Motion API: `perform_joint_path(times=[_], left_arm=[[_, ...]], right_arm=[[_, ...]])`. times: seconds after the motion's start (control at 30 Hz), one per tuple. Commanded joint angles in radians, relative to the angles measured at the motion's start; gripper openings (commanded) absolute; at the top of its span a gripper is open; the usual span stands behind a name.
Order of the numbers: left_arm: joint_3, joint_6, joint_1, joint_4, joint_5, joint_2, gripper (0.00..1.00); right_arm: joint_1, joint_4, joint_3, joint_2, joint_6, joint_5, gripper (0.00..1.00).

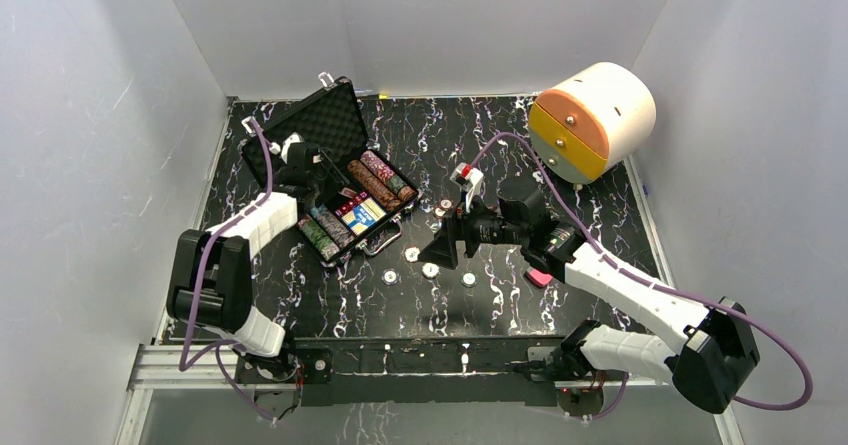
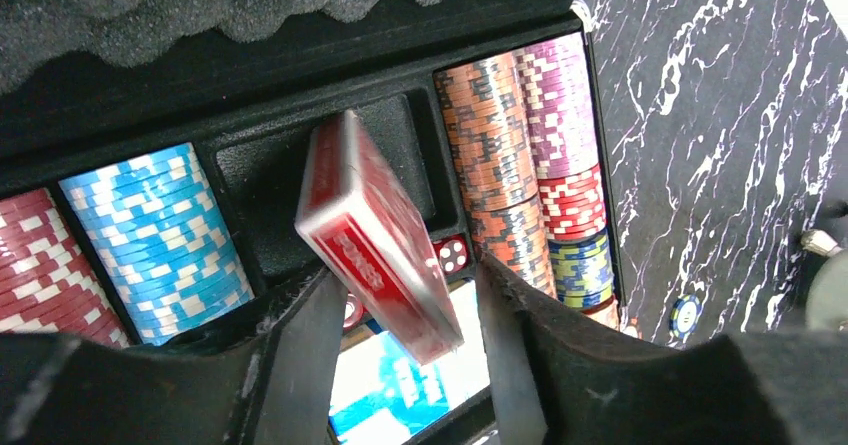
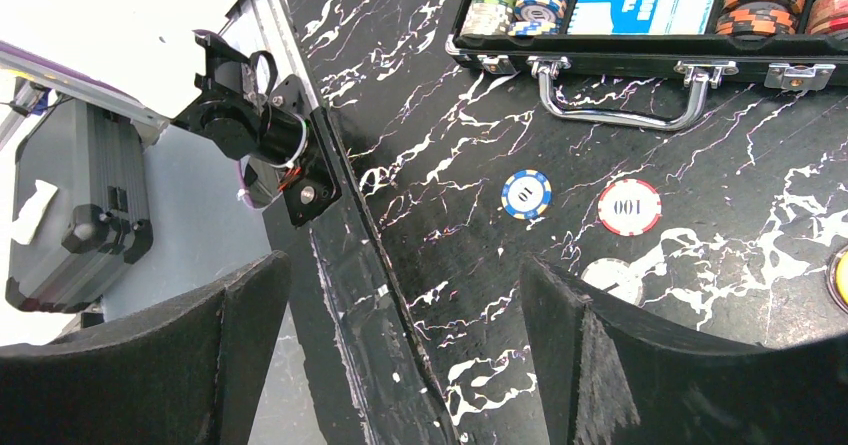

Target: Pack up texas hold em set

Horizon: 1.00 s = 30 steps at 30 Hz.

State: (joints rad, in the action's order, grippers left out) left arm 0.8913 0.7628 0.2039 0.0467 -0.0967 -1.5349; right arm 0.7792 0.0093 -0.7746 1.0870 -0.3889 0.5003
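From above, the case (image 1: 312,130) lies open toward the far left corner of the surface (image 1: 600,165), its lid raised and chip rows (image 1: 385,177) filling the tray. The left tool (image 1: 312,173) hangs over that tray. Loose chips (image 1: 430,269) lie scattered near the middle of the surface, just in front of the right tool (image 1: 441,249). We judge the step in hand to be stowing the deck, with the loose chips not yet gathered and the lid not yet shut. At the left wrist, the deck (image 2: 375,235) stands tilted on edge over the empty slot (image 2: 265,180), red-backed with a pale border and somewhat blurred. The fingers (image 2: 300,345) stand wider than the deck, with a gap at one side, so we take the left tool as open and the deck as loose. Next, the deck must settle flat in the slot; tilted like this, it may catch on the rim and need a nudge. At the right wrist, the right tool is spread wide and empty. A blue chip (image 3: 526,194), a red chip (image 3: 629,206) and a white chip (image 3: 612,277) lie flat between it and the case's handle (image 3: 615,113). These thin discs will call for a low, careful pinch.
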Motion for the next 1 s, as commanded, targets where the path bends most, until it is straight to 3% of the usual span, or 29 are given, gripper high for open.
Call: perform_joint_path(times=[0.0,0.3,0.43,0.57,0.67,0.73,0.97], left_arm=[[0.066,0.004,-0.008,-0.031,-0.040,0.002,0.51],[0.087,0.029,-0.019,-0.137,-0.137,0.008,0.66],[0.073,0.033,-0.026,-0.135,-0.118,0.004,0.67],[0.063,0.041,-0.031,-0.122,-0.115,-0.001,0.61],[0.065,0.034,-0.039,-0.098,-0.103,-0.009,0.42],[0.077,0.024,-0.043,-0.093,-0.099,-0.020,0.34],[0.077,-0.039,-0.044,-0.056,-0.153,-0.051,0.29]], right_arm=[[-0.001,0.034,-0.028,-0.023,0.013,0.009,0.92],[-0.001,0.038,-0.024,-0.017,0.014,0.005,0.93],[0.000,0.037,-0.025,-0.014,0.016,0.003,0.93],[0.000,0.036,-0.024,-0.012,0.018,0.002,0.93],[-0.001,0.037,-0.023,-0.011,0.019,-0.002,0.93],[-0.001,0.036,-0.023,-0.010,0.019,-0.005,0.93],[-0.001,0.028,-0.020,-0.012,0.022,-0.015,0.93]])
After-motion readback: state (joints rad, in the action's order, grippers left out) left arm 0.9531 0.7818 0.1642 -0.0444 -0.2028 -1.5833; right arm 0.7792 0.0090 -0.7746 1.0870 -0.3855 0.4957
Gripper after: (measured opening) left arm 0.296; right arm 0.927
